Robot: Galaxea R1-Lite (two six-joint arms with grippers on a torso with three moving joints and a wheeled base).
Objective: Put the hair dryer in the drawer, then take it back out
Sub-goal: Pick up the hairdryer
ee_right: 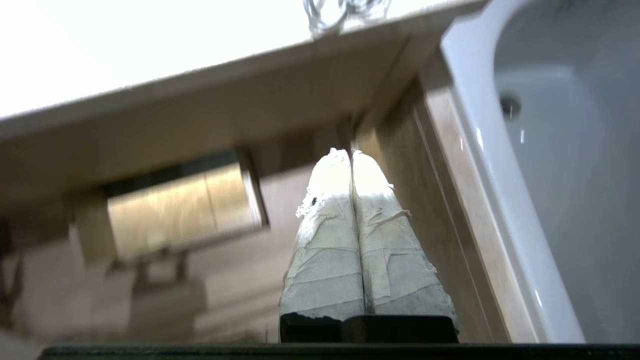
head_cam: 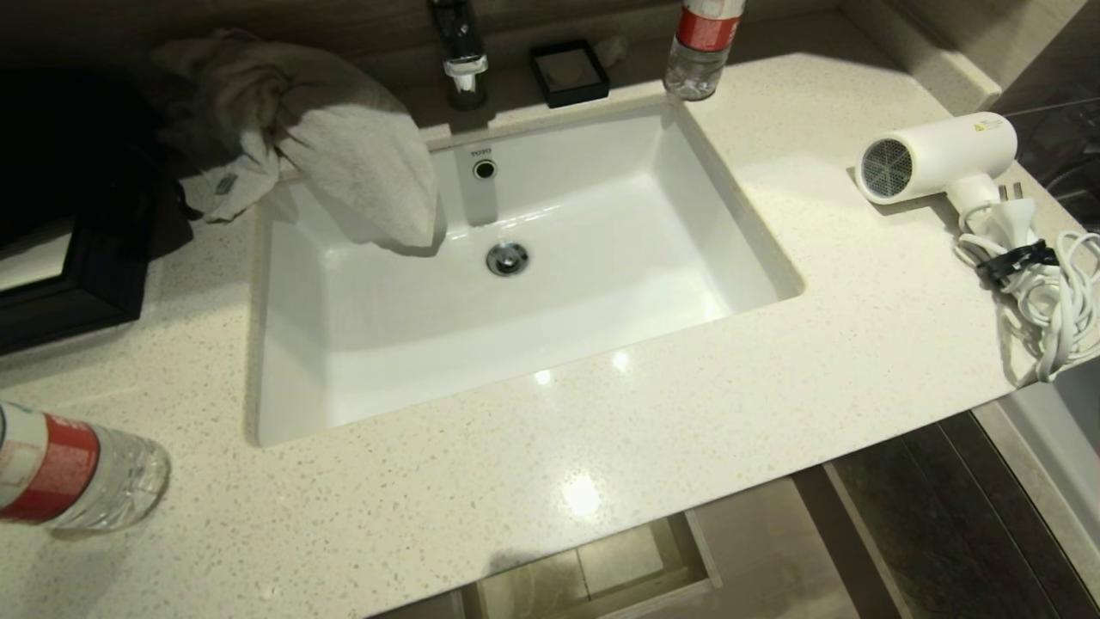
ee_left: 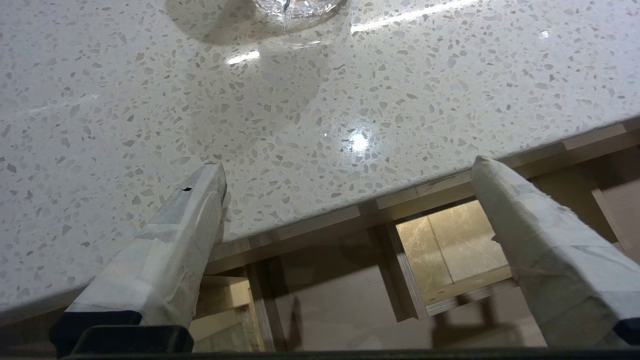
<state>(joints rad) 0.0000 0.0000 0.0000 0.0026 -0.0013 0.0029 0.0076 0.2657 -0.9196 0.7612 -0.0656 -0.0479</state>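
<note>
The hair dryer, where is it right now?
In the head view the hair dryer lies on the counter, right of the sink, near the counter's right edge, with its bundled cord beside it.

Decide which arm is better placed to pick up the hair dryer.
Probably the right. The hair dryer lies at the counter's right end; the right gripper, shut, is below that edge.

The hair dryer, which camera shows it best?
The head view: the whole hair dryer lies on the countertop right of the sink, cord bundled beside it. Neither wrist view shows it.
</note>
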